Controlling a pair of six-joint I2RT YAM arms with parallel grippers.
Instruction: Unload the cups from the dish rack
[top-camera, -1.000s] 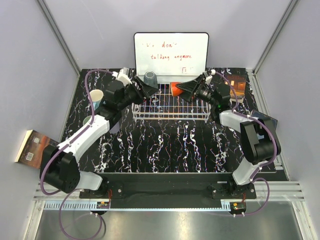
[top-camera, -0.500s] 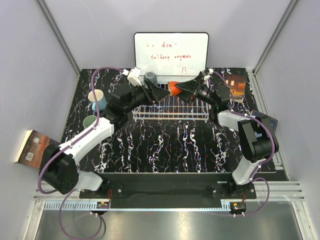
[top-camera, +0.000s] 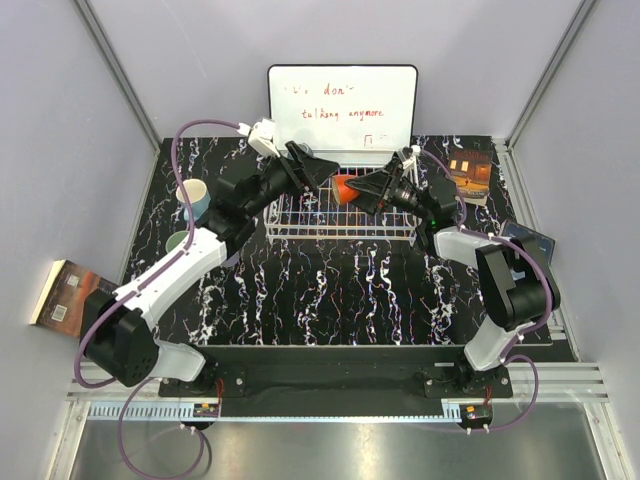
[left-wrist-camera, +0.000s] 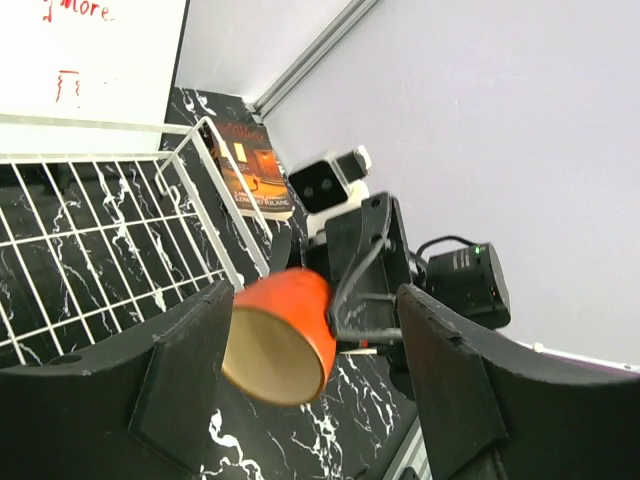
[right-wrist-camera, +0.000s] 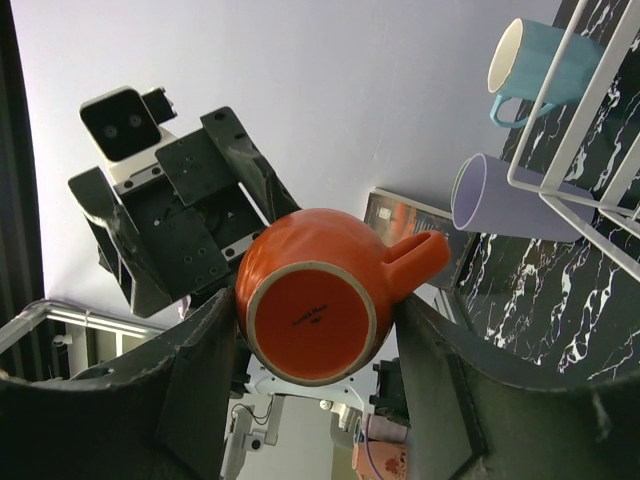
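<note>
My right gripper (top-camera: 360, 185) is shut on the small orange cup (top-camera: 343, 188) and holds it in the air over the back of the white wire dish rack (top-camera: 340, 233). In the right wrist view the cup (right-wrist-camera: 320, 270) shows its base between my fingers (right-wrist-camera: 200, 380), handle to the right. My left gripper (top-camera: 325, 170) is open, its jaws near the cup's mouth (left-wrist-camera: 285, 335) but not yet around it. The light blue mug (top-camera: 193, 197) stands left of the rack. A lilac cup (right-wrist-camera: 510, 195) lies beside it. The dark grey cup is hidden.
A whiteboard (top-camera: 342, 105) with red writing stands behind the rack. A book (top-camera: 470, 168) lies at the back right, another (top-camera: 70, 290) leans on the left wall. A dark flat object (top-camera: 525, 240) lies at the right. A cup rim (top-camera: 178, 242) shows beside the left arm.
My left arm has swung up and right from the rack's left end to the orange cup, covering the dark grey cup. My right gripper has shifted the orange cup slightly left.
</note>
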